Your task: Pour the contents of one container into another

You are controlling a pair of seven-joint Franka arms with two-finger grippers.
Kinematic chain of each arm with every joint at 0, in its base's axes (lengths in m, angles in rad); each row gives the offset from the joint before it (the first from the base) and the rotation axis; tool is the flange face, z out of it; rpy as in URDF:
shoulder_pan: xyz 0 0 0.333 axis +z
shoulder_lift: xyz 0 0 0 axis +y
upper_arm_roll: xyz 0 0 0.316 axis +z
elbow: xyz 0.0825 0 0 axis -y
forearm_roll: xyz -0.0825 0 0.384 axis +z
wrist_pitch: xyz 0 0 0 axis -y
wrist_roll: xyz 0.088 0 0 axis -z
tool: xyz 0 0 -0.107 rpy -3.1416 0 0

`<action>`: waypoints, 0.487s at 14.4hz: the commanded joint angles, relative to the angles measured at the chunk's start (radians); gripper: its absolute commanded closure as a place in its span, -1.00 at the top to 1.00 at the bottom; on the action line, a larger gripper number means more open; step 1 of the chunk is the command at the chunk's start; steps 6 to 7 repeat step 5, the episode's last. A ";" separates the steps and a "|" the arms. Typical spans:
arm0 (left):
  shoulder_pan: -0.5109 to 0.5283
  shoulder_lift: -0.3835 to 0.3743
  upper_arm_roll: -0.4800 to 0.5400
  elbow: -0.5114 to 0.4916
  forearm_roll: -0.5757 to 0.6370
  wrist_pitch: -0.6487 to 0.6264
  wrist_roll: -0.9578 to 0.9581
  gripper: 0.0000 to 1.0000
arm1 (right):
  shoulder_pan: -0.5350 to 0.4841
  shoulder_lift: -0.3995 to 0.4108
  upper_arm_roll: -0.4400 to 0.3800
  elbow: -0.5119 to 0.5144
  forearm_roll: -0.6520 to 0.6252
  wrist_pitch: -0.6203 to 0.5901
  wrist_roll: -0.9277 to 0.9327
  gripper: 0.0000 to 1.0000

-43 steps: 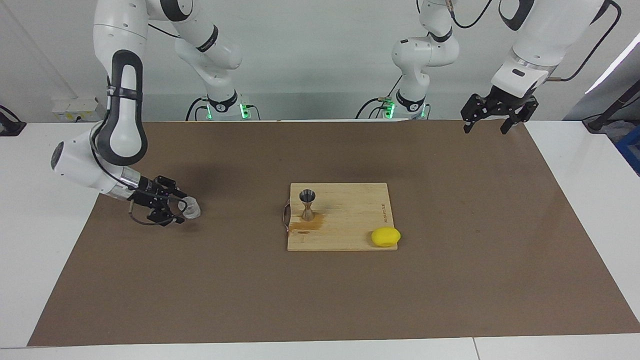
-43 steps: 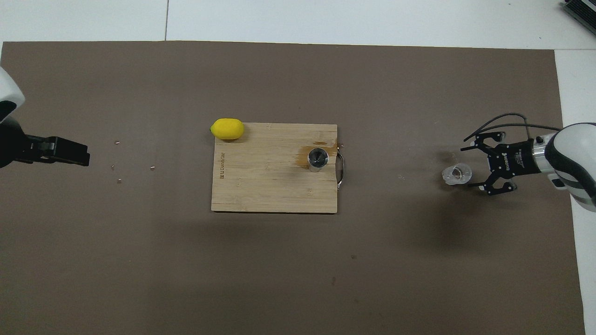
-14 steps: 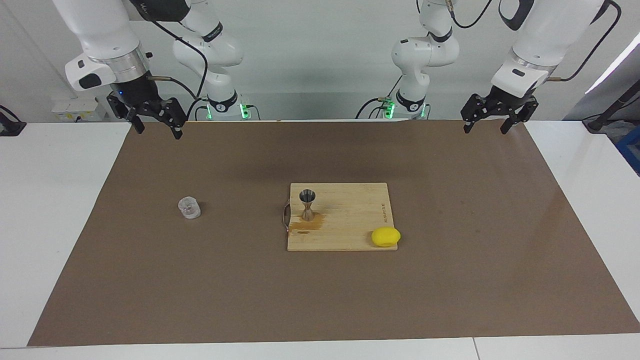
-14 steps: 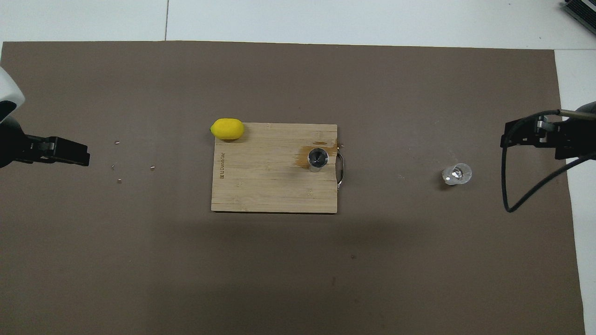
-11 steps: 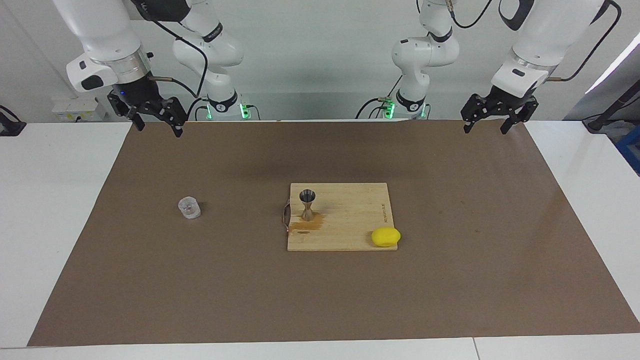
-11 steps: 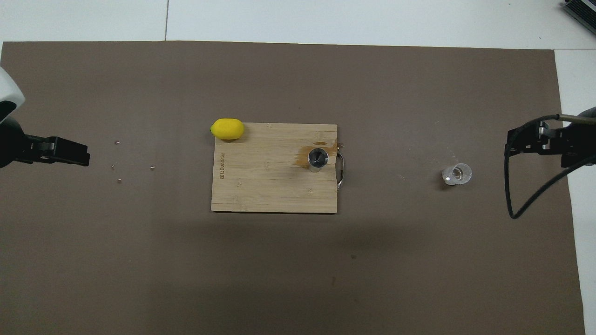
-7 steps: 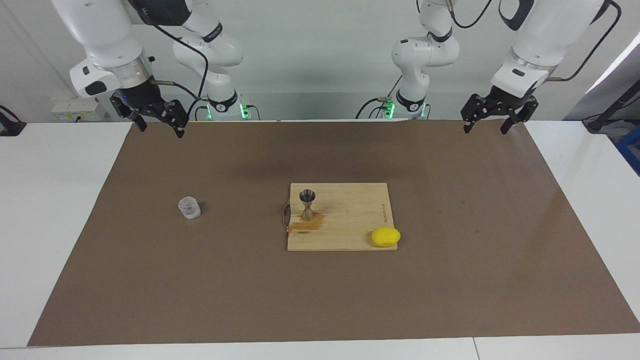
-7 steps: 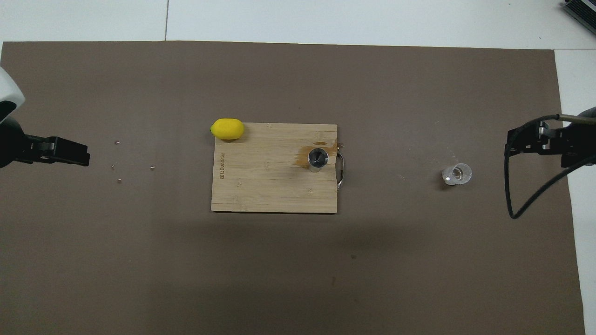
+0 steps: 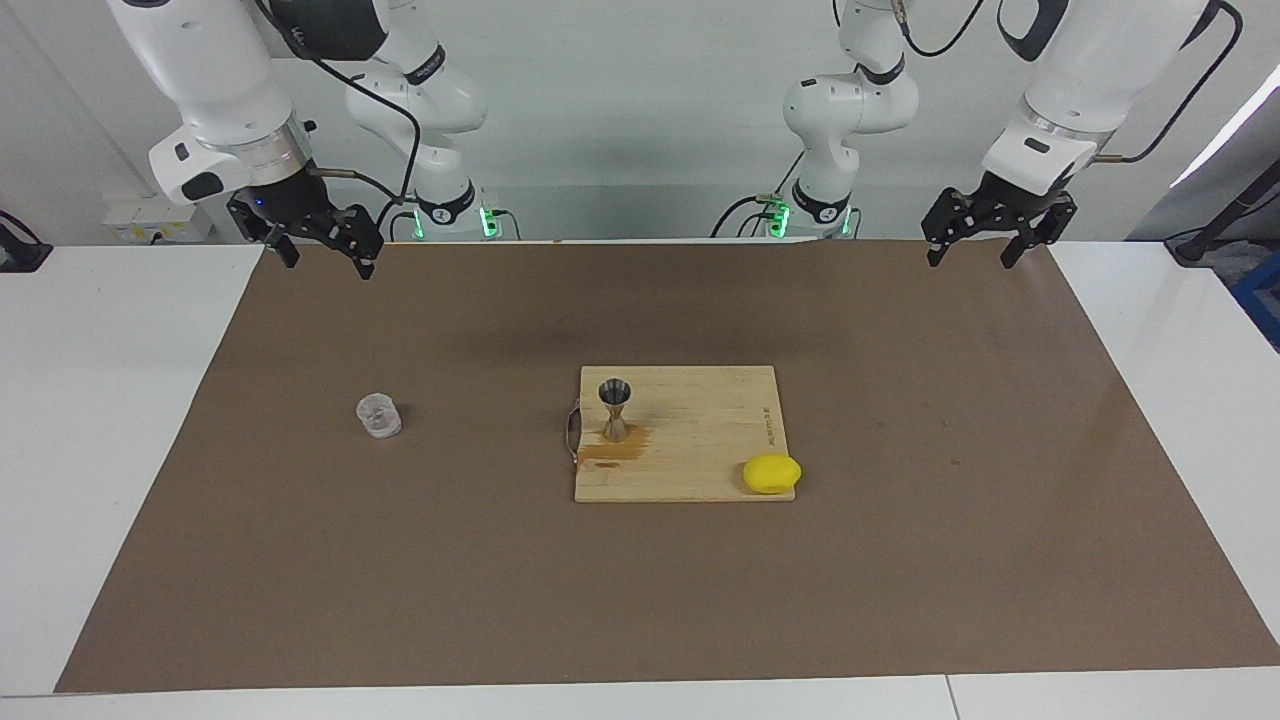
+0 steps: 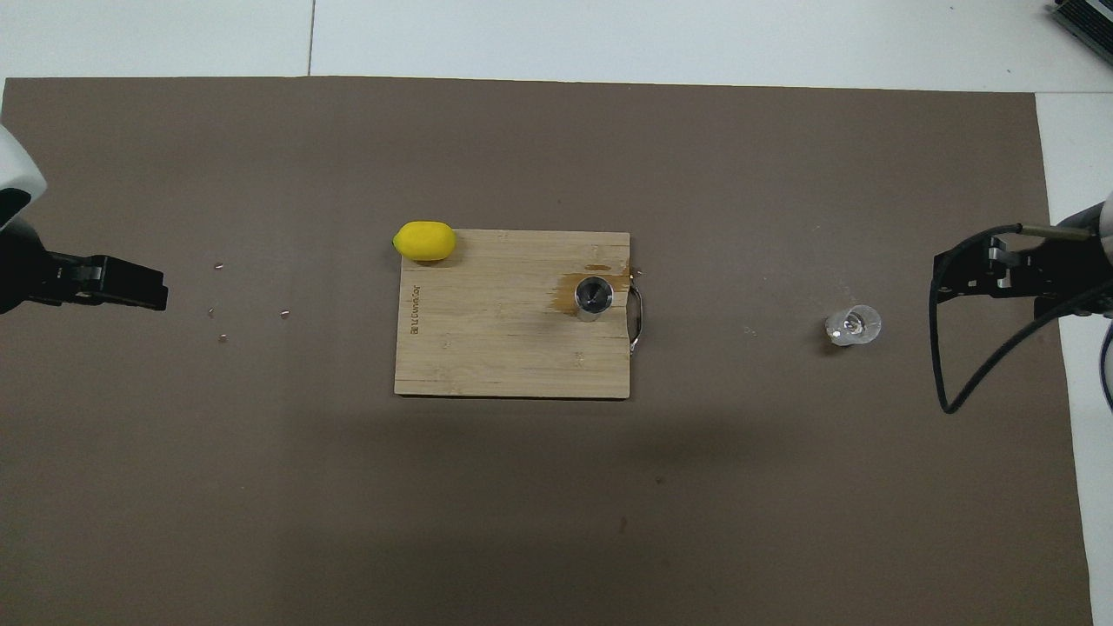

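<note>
The clear glass tumbler (image 9: pixel 379 416) (image 10: pixel 853 326) stands upright and alone on the brown mat, toward the right arm's end. The silver hourglass jigger (image 9: pixel 615 408) (image 10: pixel 595 296) stands upright on the wooden cutting board (image 9: pixel 700 440) (image 10: pixel 496 348), near its handle edge. My right gripper (image 9: pixel 328 264) (image 10: pixel 948 276) hangs open and empty, high over the mat's corner by the robots. My left gripper (image 9: pixel 970 261) (image 10: pixel 148 294) waits open and empty, raised over the mat's other corner by the robots.
A yellow lemon (image 9: pixel 771 473) (image 10: pixel 424 241) rests at the board's corner farthest from the robots. A wet brown stain (image 9: pixel 610 452) (image 10: pixel 569 291) marks the board beside the jigger. Small crumbs (image 10: pixel 222 304) lie on the mat toward the left arm's end.
Three seconds ago my right gripper was low at the glass, open; it has since risen away. Over the last second it drifted slightly. Glass, jigger and left arm have not moved.
</note>
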 commanded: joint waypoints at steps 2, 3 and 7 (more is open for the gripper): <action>-0.010 -0.012 0.009 -0.012 0.008 0.003 0.000 1.00 | -0.008 -0.023 0.006 -0.026 -0.003 -0.003 -0.026 1.00; -0.010 -0.012 0.009 -0.012 0.008 0.003 0.000 1.00 | -0.008 -0.023 0.006 -0.026 -0.003 -0.003 -0.026 1.00; -0.010 -0.012 0.009 -0.012 0.008 0.001 0.000 1.00 | -0.008 -0.023 0.006 -0.028 -0.003 -0.003 -0.027 1.00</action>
